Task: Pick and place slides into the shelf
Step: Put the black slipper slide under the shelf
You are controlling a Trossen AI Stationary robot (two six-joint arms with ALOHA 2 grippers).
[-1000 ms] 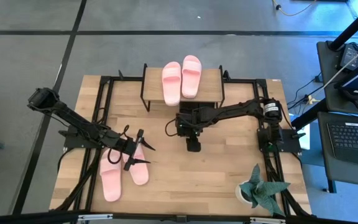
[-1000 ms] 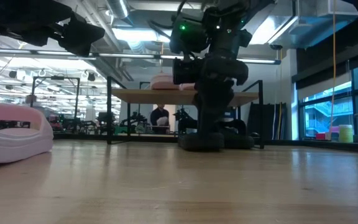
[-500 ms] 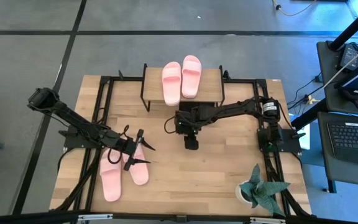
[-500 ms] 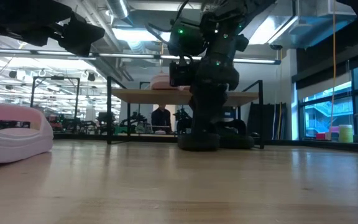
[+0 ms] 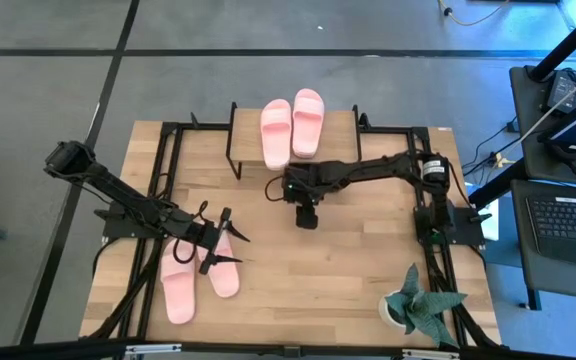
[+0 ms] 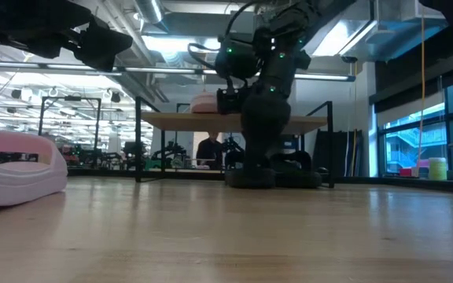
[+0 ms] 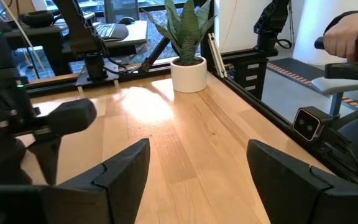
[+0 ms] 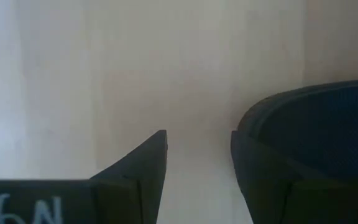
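Overhead, two pink slides [image 5: 291,130] lie on the shelf [image 5: 340,148] top board; two more pink slides [image 5: 180,290] lie on the worktop [image 5: 348,270] near the front left. The left tool [image 5: 230,248], released and spread wide, hovers over one of them. The right tool [image 5: 307,217] sits just in front of the shelf on a black slide [image 5: 308,218]. Since the earlier overhead frame the right arm has drawn nearer the shelf; the left arm is unchanged.

At worktop level, the black slide [image 6: 250,178] rests on the boards before the shelf [image 6: 234,122]. Risk: pushed along flat, it may catch on the frame.

Left wrist view: the fingers [image 7: 120,171] stand apart, grasping nothing; a potted plant [image 7: 187,56] stands well beyond them.

Right wrist view: the fingers [image 8: 145,168] are part-open, with the slide's edge [image 8: 316,130] beside one; whether they grip it, I cannot tell. A shallow hold could slip.
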